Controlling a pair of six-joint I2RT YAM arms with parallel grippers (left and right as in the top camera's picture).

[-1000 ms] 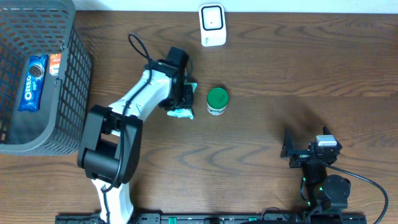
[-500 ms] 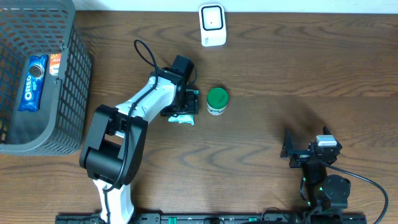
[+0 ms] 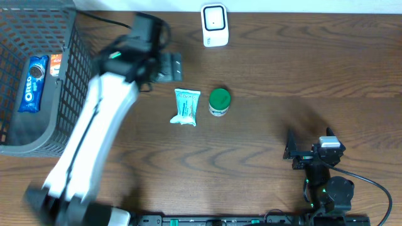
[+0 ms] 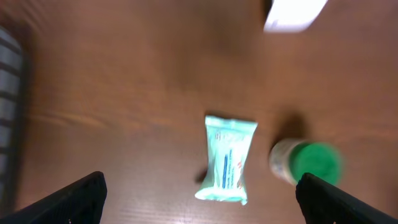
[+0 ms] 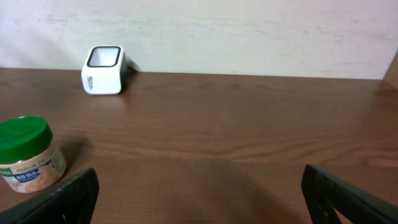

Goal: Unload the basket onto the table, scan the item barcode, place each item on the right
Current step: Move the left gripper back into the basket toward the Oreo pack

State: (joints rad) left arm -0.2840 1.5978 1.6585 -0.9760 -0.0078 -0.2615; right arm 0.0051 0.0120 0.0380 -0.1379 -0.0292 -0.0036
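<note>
Pale green flat plastic packet (image 3: 186, 107) on brown wooden worktop (image 3: 282, 75), beside green-lidded jar (image 3: 219, 101), left claw (image 3: 168, 67) wide, empty, right claw (image 3: 293, 152) wide

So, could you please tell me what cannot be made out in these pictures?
- Pale green flat packet: barcode too small overhead, blurred in left wrist view.
- Grey plastic basket: cut off by the overhead frame's left edge; orange pack half hidden by mesh.
- Green-lidded jar: label cropped in right wrist view.
</note>
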